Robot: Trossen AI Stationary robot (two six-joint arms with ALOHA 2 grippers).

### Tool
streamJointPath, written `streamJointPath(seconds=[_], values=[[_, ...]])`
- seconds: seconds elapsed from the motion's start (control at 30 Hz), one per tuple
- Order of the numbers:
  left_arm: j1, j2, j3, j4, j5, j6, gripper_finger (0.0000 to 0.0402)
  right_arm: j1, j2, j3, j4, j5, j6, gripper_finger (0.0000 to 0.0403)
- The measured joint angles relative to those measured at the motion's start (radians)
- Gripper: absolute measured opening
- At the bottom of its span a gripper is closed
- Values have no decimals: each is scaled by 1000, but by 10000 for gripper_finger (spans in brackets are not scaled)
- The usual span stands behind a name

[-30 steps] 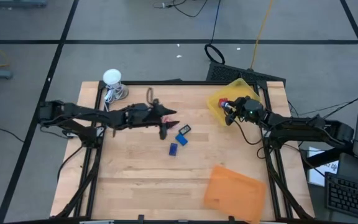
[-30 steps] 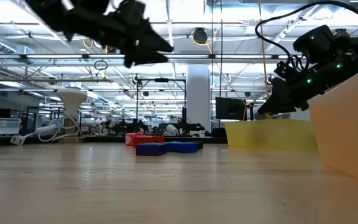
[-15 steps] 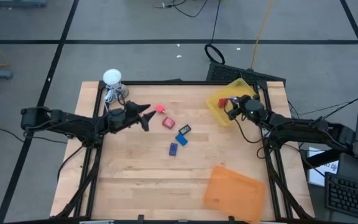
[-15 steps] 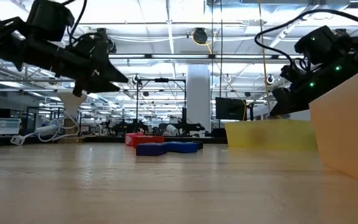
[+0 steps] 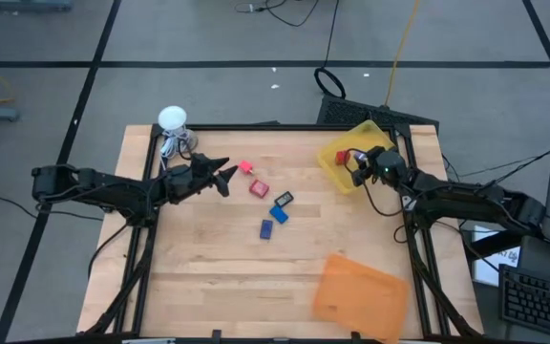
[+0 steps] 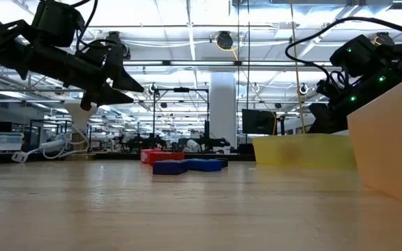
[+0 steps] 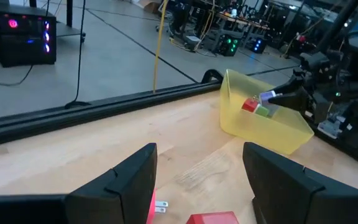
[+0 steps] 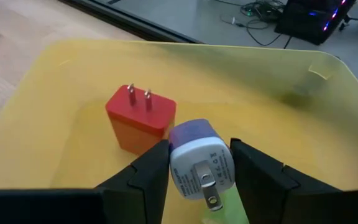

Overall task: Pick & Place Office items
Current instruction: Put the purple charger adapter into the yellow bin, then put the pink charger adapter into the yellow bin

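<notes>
R gripper [image 8: 194, 165] over yellow bin [image 8: 55, 81], clamped on purple-white plug adapter [image 8: 197, 158] | red plug adapter [image 8: 140, 118] just ahead | L gripper [image 7: 197, 180] fingers apart, nothing btwn.

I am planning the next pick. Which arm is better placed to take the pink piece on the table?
Left. The left gripper hovers open beside the pink piece, while the right gripper holds a purple-white plug over the yellow tray.

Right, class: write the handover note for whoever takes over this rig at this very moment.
Right gripper is over the yellow tray, a purple-and-white plug between its fingers.
Left gripper is open and empty, raised over the table's left part.
Done: a red plug lies in the tray.
Left: pink piece, red piece, dark piece and two blue pieces mid-table.
</notes>
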Motion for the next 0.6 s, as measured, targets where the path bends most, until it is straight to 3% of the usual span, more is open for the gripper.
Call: streamJointPath(seconds=[0.23,0.6], values=[[0,0,0,-1,-25,3,241,-2,0,0,2,0,20,165],[0,0,0,-6,-24,-34,241,-3,0,0,16,-46,54,229]])
